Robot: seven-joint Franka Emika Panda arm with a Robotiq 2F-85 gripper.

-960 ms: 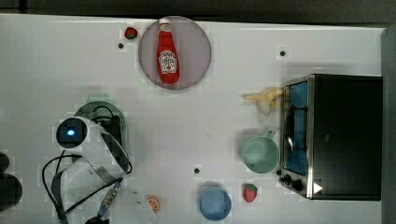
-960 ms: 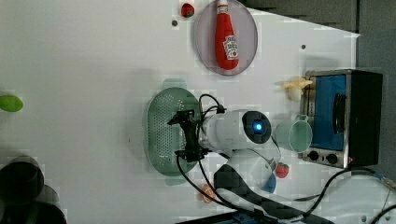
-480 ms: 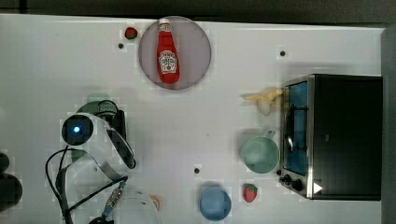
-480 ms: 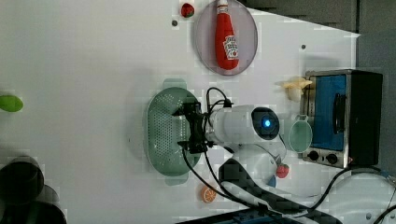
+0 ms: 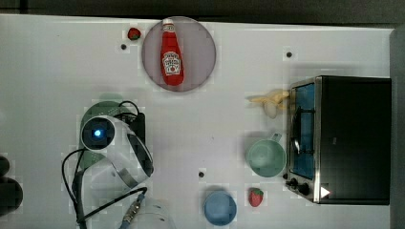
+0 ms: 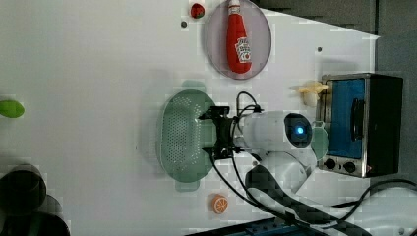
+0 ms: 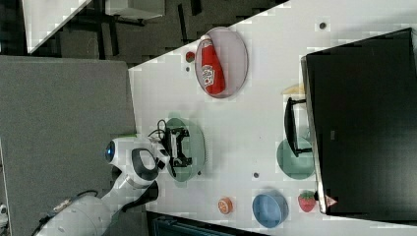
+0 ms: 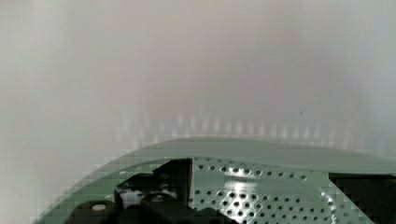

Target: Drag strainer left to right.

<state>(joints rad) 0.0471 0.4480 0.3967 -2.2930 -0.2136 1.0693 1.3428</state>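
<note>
Fully open, tool point(image 6: 216, 132) down in the strainer point(image 6: 184, 135) and pushing it, gripping nothing. Sitting at the top view's left side of the table point(image 5: 229, 119), already dragged a little. Farther right in the top view, cup point(image 5: 266, 156) and oven point(image 5: 351, 138); most of the drag left.

A white table point(image 5: 57, 62) under even light, a dark floor point(image 7: 142, 29) beyond its edge, a grey panel point(image 7: 59, 103) beside it in the right view.

In the top view the arm hides most of the strainer point(image 5: 95, 107); contact with it seems likely.
</note>
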